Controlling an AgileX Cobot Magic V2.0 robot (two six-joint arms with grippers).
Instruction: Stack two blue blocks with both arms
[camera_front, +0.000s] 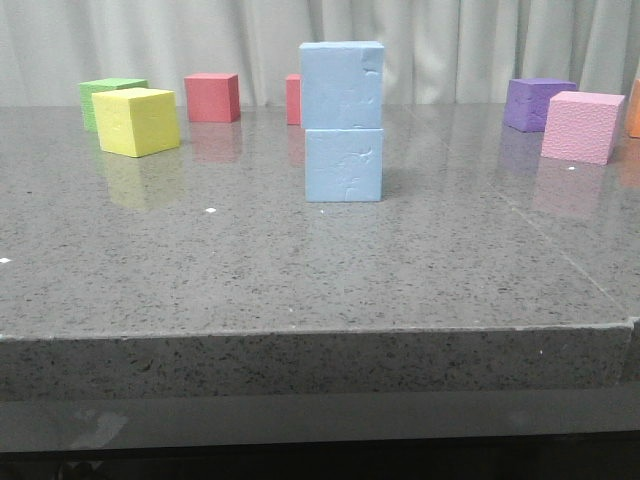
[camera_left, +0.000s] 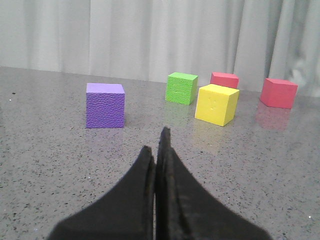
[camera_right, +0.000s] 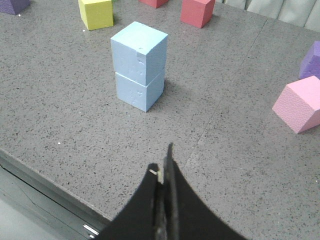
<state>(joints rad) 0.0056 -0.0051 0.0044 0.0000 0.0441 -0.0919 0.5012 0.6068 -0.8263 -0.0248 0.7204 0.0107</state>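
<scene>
The two blue blocks (camera_front: 342, 122) stand stacked, one squarely on the other, mid-table (camera_front: 300, 270), well back from the front edge. The right gripper (camera_right: 164, 167), fingers pressed together, hangs apart from them nearer that edge. The left gripper (camera_left: 156, 147) is likewise closed and empty.

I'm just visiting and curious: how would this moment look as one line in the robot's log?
blue blocks: upper stacked on lower | left gripper: shut, empty | right gripper: shut, empty, apart from stack | stacking: looks done

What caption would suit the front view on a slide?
Two blue blocks stacked upright on the grey table, with other coloured cubes scattered behind.
</scene>
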